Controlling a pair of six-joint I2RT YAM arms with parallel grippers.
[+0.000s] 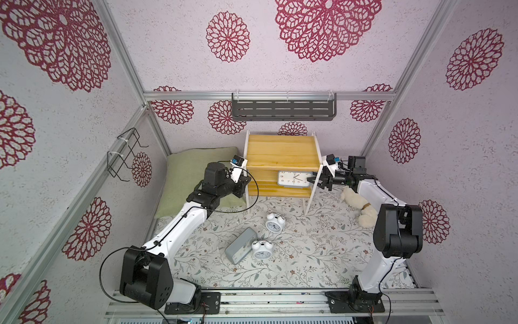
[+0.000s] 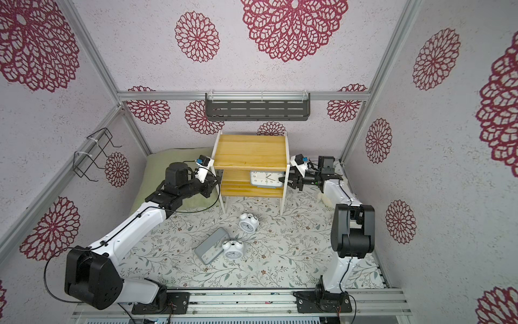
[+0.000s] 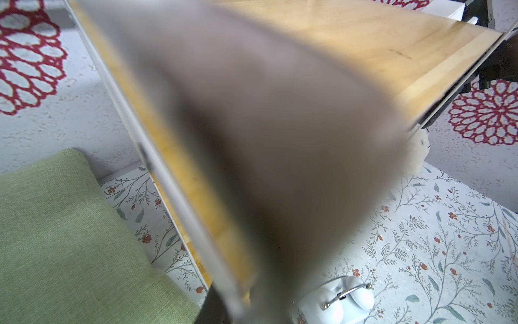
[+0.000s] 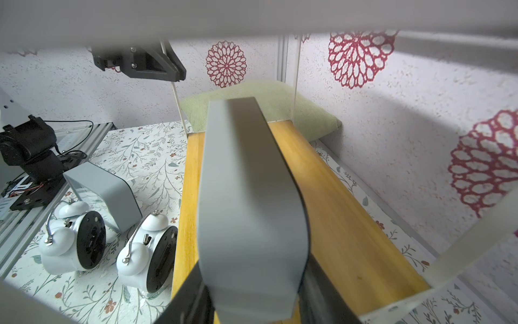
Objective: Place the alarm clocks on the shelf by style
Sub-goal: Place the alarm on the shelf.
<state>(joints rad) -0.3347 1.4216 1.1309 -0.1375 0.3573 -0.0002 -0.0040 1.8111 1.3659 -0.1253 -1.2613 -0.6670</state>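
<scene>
The shelf [image 1: 280, 151] [image 2: 252, 151] stands at the back of the floral mat. A rectangular grey alarm clock [image 1: 293, 178] [image 4: 246, 196] stands upright on its lower board [image 4: 350, 224], face to the front. My right gripper [image 1: 312, 179] [image 4: 252, 303] reaches in through the right side frame and is shut on that clock's end. My left gripper [image 1: 246, 182] [image 4: 168, 70] is shut on the shelf's thin white left frame. On the mat lie a second grey clock [image 1: 240, 249], tipped over, and two round twin-bell clocks [image 1: 275, 222] [image 1: 262, 249].
A green pillow [image 1: 190, 174] lies left of the shelf, under my left arm. A white plush toy [image 1: 361, 207] lies by my right arm. A dark slotted rack [image 1: 283, 109] hangs on the back wall and a black wire basket [image 1: 126, 154] on the left wall.
</scene>
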